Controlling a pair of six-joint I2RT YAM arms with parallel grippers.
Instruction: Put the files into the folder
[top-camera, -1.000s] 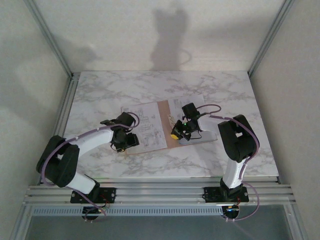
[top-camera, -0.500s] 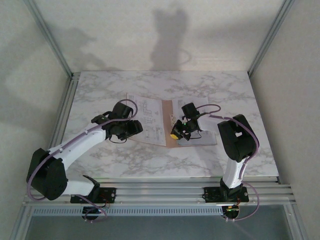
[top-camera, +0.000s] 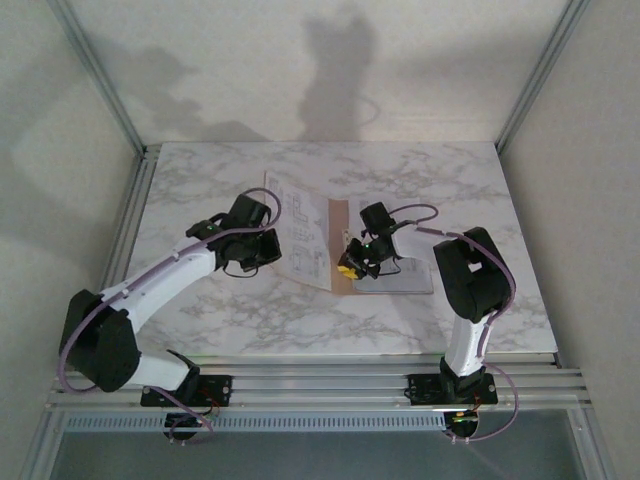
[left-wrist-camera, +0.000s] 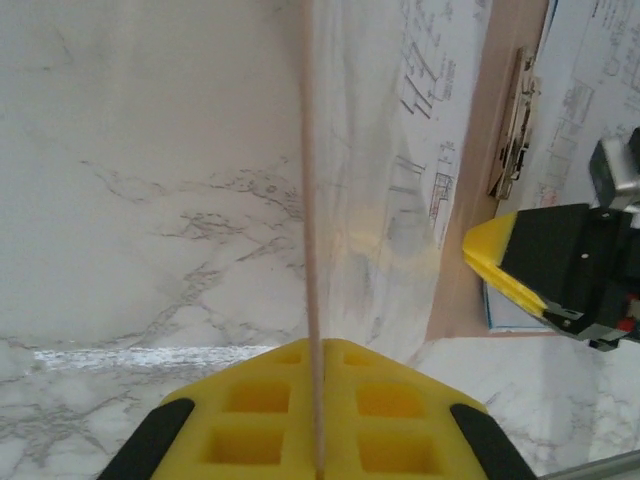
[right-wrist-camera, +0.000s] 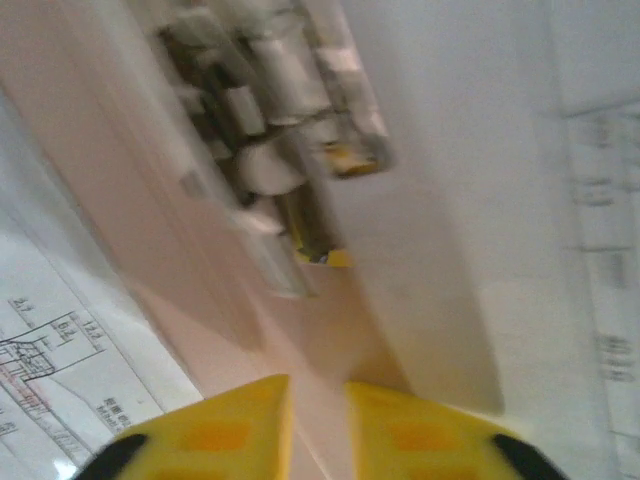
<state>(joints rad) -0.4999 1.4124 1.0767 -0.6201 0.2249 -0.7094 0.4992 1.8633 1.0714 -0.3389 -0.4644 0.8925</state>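
The folder (top-camera: 335, 245) lies open at the middle of the marble table (top-camera: 200, 180), and the job looks partly done, as far as these views allow. Printed files (left-wrist-camera: 430, 120) already rest against the inside of the card. One white sheet covers the left-hand flap, and another pale sheet lies flat on the right half, just right of the metal clip (left-wrist-camera: 515, 130) along the tan centre strip. The left gripper (top-camera: 270, 252), at centre left of the overhead frame, has its yellow fingers (left-wrist-camera: 250, 400) pressed together on the outer edge of the left flap. In the left wrist view the card runs edge-on straight up from between them, so the flap is raised off the table and tilted toward the spine rather than lying flat. The right gripper (top-camera: 352, 268) sits just right of centre, low over the spine and close beside the clip. Its fingers stand close with a slim gap showing tan card behind, and I cannot tell whether they pinch anything or merely press down. Judging from this, the sheets are in place. What remains is to swing the lifted cover over them and lay it shut, with the right arm moving out of the way first.
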